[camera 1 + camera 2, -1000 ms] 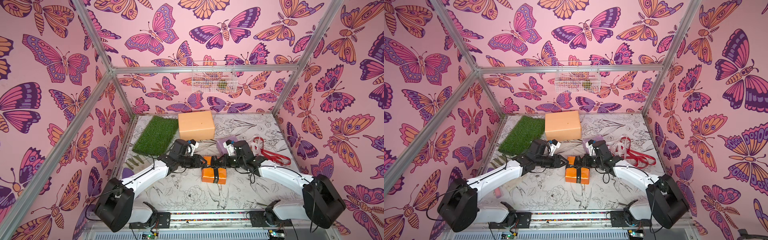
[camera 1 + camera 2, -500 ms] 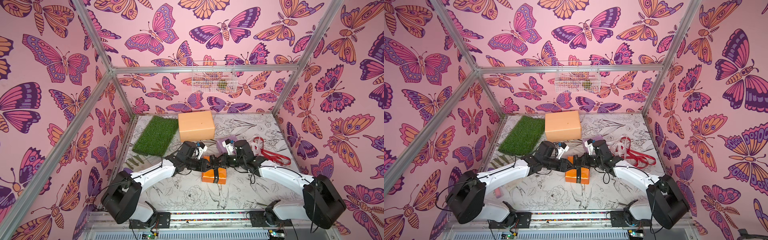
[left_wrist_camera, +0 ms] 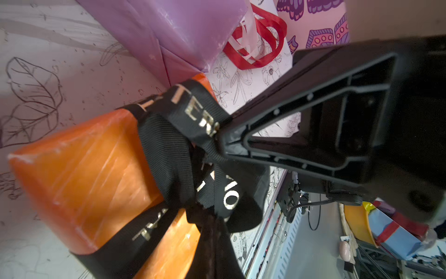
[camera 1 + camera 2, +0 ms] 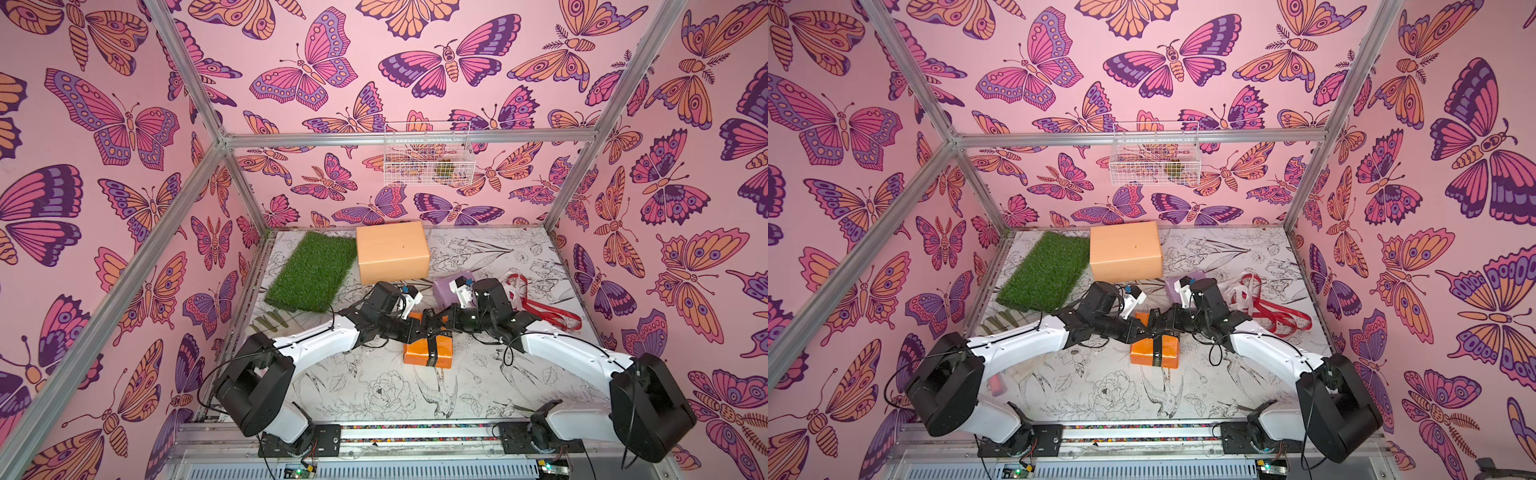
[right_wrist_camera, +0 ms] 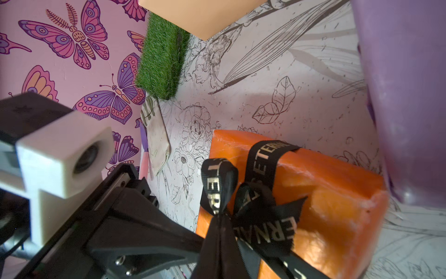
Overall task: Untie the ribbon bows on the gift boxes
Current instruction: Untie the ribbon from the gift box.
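A small orange gift box (image 4: 428, 355) (image 4: 1154, 353) lies mid-table, tied with a black ribbon bow (image 3: 169, 149) (image 5: 263, 217) with pale lettering. My left gripper (image 3: 212, 222) (image 4: 420, 330) is shut on part of the bow beside the knot. My right gripper (image 5: 218, 217) (image 4: 437, 326) is shut on a bow loop from the opposite side. The lilac gift box (image 4: 445, 289) (image 3: 188, 31) stands just behind, with no ribbon on the sides that show. The peach gift box (image 4: 392, 253) sits at the back, also bare. A red ribbon (image 4: 544, 309) and a pale ribbon (image 4: 514, 286) lie loose at the right.
A green grass mat (image 4: 313, 270) lies at the back left. A wire basket (image 4: 428, 158) hangs on the rear wall. A pale work glove lies by the left wall. Aluminium frame posts border the floor.
My left arm reached right to the orange box, and its gripper closed on the black bow. The right gripper kept its hold on the loop.
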Controlling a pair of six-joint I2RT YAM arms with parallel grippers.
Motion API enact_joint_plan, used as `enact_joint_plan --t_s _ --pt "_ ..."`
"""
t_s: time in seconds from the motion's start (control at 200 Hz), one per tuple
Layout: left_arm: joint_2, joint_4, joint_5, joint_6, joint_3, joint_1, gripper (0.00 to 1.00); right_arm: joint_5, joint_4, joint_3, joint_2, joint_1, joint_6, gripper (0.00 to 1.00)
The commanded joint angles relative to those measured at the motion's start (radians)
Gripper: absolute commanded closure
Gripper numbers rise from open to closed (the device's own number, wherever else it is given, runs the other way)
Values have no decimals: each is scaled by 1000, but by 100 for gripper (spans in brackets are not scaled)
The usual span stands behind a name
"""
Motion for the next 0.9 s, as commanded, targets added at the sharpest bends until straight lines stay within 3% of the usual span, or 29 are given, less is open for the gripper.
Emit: enact_joint_plan --t_s 0.0,0.285,0.491,0.576,0.651,0.896 --pt "-63 -46 -80 23 -32 3 100 30 -63 9 -36 -25 -27 91" --pt "-120 -90 -164 -34 -87 18 100 98 -175 33 -60 -30 -89 93" --pt "-122 -59 -150 -34 -83 18 100 36 -116 30 -65 -25 -82 100" --pt "-106 -21 -106 -41 -87 18 67 33 -116 36 -55 -18 -86 99" --pt "-93 15 -68 -60 -93 17 50 35 -115 38 -47 -17 -88 100" --pt "-106 87 -40 -155 -124 17 41 46 -119 32 -55 -18 -89 99"
